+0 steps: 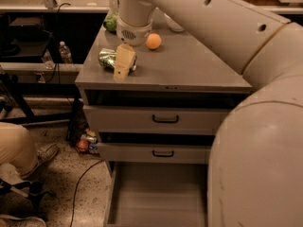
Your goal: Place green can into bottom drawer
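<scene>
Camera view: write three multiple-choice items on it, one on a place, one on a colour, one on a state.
1. Where is the green can?
A. in the middle drawer
B. on the cabinet top, partly behind the pincer
C. on the floor

2. What colour is the ball on the cabinet top?
A. orange
B. blue
C. white

3. How is the bottom drawer?
A. pushed shut
B. taken out
C. pulled open

Answers:
1 B: the can lies on its side near the top's front left, with the pincer over it.
2 A: the ball is plainly orange.
3 C: its grey floor shows at the cabinet's foot.
</scene>
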Available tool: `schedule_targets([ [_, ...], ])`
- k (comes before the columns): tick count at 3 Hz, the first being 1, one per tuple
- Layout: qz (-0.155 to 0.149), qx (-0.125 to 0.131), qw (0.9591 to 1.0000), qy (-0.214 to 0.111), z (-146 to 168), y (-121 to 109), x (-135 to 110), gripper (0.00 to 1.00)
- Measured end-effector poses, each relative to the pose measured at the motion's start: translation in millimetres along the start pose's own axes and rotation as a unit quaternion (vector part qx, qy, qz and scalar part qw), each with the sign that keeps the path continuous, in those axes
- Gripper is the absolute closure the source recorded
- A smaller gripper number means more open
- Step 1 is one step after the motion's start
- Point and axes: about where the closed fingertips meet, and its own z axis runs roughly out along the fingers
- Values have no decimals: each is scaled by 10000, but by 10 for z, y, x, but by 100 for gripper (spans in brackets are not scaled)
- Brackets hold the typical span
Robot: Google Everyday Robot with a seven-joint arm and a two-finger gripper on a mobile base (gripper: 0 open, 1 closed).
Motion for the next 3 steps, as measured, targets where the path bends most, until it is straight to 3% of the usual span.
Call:
schedule_targets([
  [3,44,-133,9993,-334,321,-275,-393,0],
])
